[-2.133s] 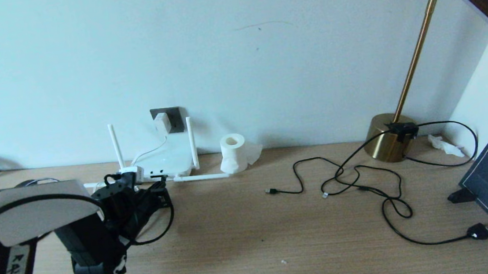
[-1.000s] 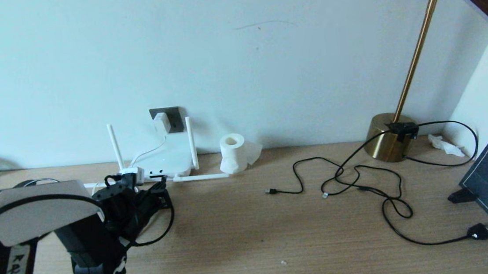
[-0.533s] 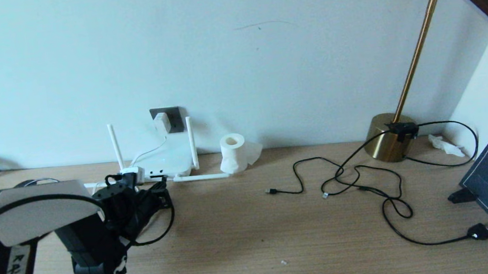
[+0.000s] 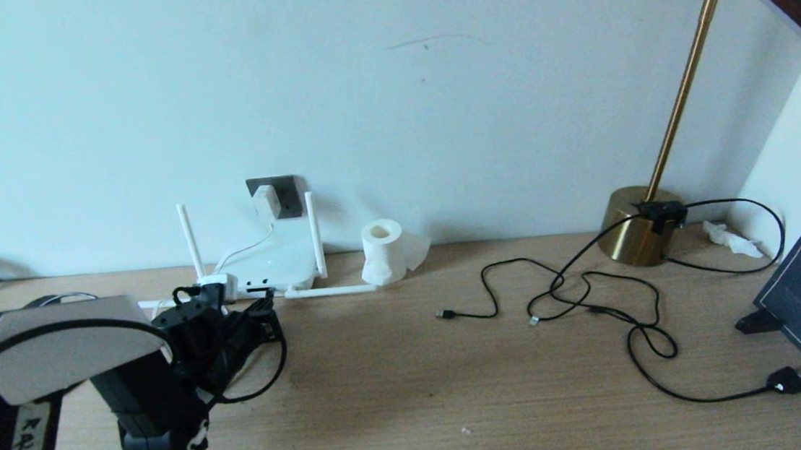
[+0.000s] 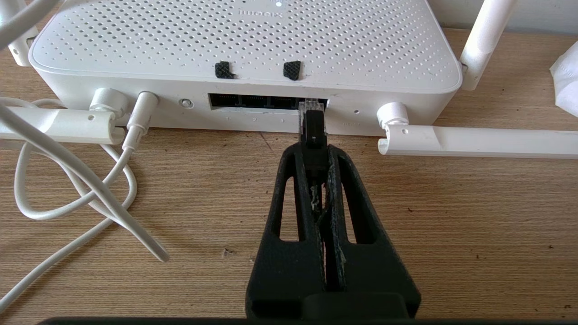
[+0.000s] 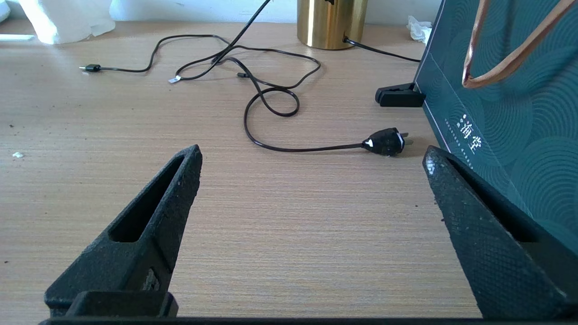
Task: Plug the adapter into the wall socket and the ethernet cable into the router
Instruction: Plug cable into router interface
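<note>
Nothing has shifted across the earlier head views: the left gripper [image 5: 314,153] sits just as before at the front of the router [image 5: 244,45], and the table's clutter lies where it did. Its two black fingers [image 5: 289,198] are pinched nearly together on the ethernet cable [image 5: 313,128], gripping the black boot just behind the clear clip plug. That plug's tip meets the rightmost opening in the router's row of dark ports; how deep it sits cannot be told. In the head view the cable loops down from the gripper onto the wooden table [image 4: 399,370].

Beside the ports, a white power cord [image 5: 67,180] is plugged in and coils over the table. Two stick antennas lie flat along the router's front and two stand upright. Behind the router, the adapter [image 4: 265,200] is seated in the wall socket [image 4: 287,191].

Further right stand a toilet-paper roll [image 4: 382,251], loose black USB cords [image 4: 558,291], and a brass lamp [image 4: 639,234] whose cord ends in a bulky plug [image 6: 386,141].

Right gripper [image 6: 311,162] is parked well above the table near a dark teal bag [image 6: 510,104], its fingers spread wide with nothing between them.
</note>
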Controlling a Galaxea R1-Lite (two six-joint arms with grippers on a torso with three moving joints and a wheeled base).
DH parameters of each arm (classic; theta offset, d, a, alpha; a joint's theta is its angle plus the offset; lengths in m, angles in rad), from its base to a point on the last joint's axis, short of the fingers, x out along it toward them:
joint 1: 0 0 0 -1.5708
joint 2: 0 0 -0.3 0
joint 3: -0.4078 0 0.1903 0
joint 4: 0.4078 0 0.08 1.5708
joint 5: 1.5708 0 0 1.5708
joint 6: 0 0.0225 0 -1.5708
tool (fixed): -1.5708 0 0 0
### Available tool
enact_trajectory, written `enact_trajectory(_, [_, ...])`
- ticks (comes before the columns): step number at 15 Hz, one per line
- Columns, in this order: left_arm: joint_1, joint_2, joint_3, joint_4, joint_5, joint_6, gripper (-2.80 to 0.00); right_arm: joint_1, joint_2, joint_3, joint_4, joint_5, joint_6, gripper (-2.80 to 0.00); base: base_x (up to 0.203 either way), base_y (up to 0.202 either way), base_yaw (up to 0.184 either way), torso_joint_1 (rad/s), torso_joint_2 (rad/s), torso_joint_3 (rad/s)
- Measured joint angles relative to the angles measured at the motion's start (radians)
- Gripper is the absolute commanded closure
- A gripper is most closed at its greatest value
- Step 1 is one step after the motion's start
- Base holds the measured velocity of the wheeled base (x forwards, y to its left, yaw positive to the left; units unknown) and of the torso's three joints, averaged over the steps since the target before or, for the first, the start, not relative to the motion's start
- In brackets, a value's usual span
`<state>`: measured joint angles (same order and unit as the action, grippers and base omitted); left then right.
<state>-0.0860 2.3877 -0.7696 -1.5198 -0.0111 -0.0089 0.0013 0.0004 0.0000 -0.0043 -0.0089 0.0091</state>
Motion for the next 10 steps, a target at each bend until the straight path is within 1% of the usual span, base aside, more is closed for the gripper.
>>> enact_trajectory(10, [0.001, 0.016, -0.018, -0.001, 0.0, 0.0, 0.0, 0.0, 0.0, 0.0, 0.0, 0.0, 0.0, -2.8, 0.0, 0.0, 0.0, 0.0, 0.0, 0.0])
